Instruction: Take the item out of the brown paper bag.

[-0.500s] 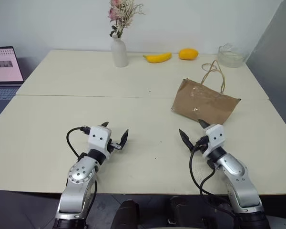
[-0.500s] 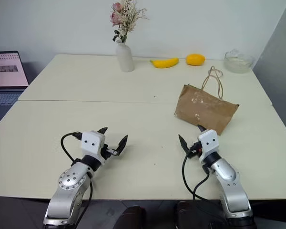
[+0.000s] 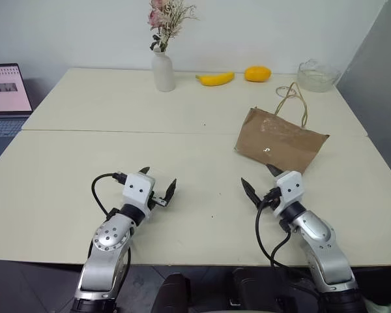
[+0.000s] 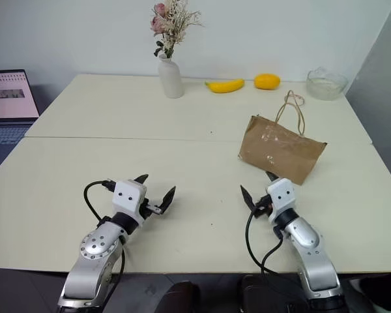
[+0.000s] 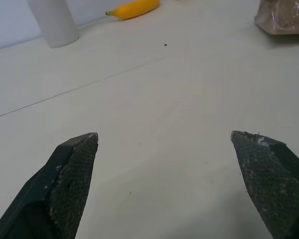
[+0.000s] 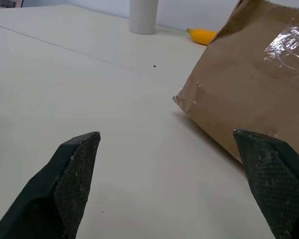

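Pale cream table against a white wall, seam running across the middle. Far left, a laptop at the edge; then a white vase w/ dried flowers, a banana, an orange fruit and a glass bowl along the far side.

Left gripper sits low over the near table, fingers wide apart, nothing in them. Right gripper likewise spread and empty, its far finger just short of the paper bag, which lies on its side right of centre, handles trailing toward the far edge. Bottle isn't visible — presumably inside the bag.

Step in hand looks like the approach. To do it well: the mouth seems to be at the handle end, so go in from there, not the near closed edge. Pin the bag w/ one gripper, since light paper will likely slide, and reach in w/ the other.
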Controlling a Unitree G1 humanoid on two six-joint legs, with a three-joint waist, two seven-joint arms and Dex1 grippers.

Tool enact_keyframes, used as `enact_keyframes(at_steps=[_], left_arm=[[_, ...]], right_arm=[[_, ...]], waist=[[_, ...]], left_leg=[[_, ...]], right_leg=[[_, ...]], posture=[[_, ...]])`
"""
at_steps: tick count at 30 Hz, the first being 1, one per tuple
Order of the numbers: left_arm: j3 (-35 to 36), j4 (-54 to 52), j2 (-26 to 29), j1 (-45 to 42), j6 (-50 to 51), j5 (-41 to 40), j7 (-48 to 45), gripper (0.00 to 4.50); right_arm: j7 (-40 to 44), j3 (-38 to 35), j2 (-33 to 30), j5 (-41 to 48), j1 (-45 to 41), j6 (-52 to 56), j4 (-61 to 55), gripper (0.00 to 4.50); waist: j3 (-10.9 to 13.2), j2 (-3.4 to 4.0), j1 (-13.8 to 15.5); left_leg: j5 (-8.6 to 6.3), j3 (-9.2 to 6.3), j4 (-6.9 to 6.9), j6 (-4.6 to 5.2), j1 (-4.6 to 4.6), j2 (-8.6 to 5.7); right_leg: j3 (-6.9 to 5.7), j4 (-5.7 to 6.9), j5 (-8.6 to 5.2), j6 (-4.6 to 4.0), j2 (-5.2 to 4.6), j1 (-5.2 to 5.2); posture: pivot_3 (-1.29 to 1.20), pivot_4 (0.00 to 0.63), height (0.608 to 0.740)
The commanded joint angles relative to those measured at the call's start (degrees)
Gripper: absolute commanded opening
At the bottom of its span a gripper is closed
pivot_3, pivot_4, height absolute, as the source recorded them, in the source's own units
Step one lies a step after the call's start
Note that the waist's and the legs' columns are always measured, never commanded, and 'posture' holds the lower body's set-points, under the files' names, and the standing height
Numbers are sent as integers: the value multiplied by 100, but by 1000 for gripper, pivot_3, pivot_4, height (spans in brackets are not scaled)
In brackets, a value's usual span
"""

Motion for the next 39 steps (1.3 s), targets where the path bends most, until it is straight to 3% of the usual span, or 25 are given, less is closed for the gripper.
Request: enact_keyframes(at_steps=[1,6,11,16,20,25,31,34,39], left_arm=[[-7,-422,119,-29,-41,17,-59,4482],[5,-771,568,-300,-36,-602,-927,4482],[-64,-1155,949,-911,557,-1393,-1677,4482],[-168,-1339,1118,-1468,1018,-1896,-2022,4482],[-315,-1272,1147,-1644,1047,-1999,-2249,4482],[-414,-1076,1150,-1828,948,-2021,-2446,4482],[-355,-1051,1108,-1919,975,-2141,-2448,4482],[-285,-1109,1068,-1945,1038,-2195,-2324,4482],[-283,-1256,1097,-1850,1088,-2233,-2202,4482]], right_arm=[[38,61,-127,-136,13,-54,-335,4500],[268,-41,-427,2,-94,288,-841,4500],[1023,-801,-1402,945,-402,1477,-1548,4500],[1337,-1706,-2411,1645,-1128,2660,-1394,4500],[1507,-1746,-2991,1679,-2082,3206,-472,4500],[2087,-1063,-3497,1248,-3408,3105,1227,4500],[2767,-249,-3418,630,-4947,2554,3462,4500],[2957,-255,-3210,607,-5597,2372,4402,4500],[3228,-519,-3018,832,-5990,2557,4688,4500]], waist=[[0,0,0],[1,1,0],[1,1,2],[3,0,-1],[3,-1,-32],[5,1,-29],[7,0,-33],[8,1,-33],[8,2,-21]], left_leg=[[0,0,0,0,0,0],[0,0,0,0,-2,-1],[0,1,2,0,-4,-9],[0,5,3,0,-4,-11],[0,12,1,1,-1,-10],[0,34,1,1,-3,-10],[0,45,-1,2,-12,-7],[0,52,0,2,-27,-7],[0,46,0,2,-35,-4]], right_leg=[[1,0,0,0,0,0],[-1,0,-1,-1,1,-3],[-1,-3,-1,0,3,0],[-2,-5,0,1,8,1],[-1,-4,0,1,17,2],[0,-3,-1,0,20,-1],[9,-7,0,1,19,-10],[15,-3,2,2,18,-26],[12,-5,2,1,16,-29]], posture=[[0,150,740],[0,150,740],[0,150,740],[0,150,740],[0,150,740],[0,150,740],[0,150,740],[0,150,740],[0,150,740]])
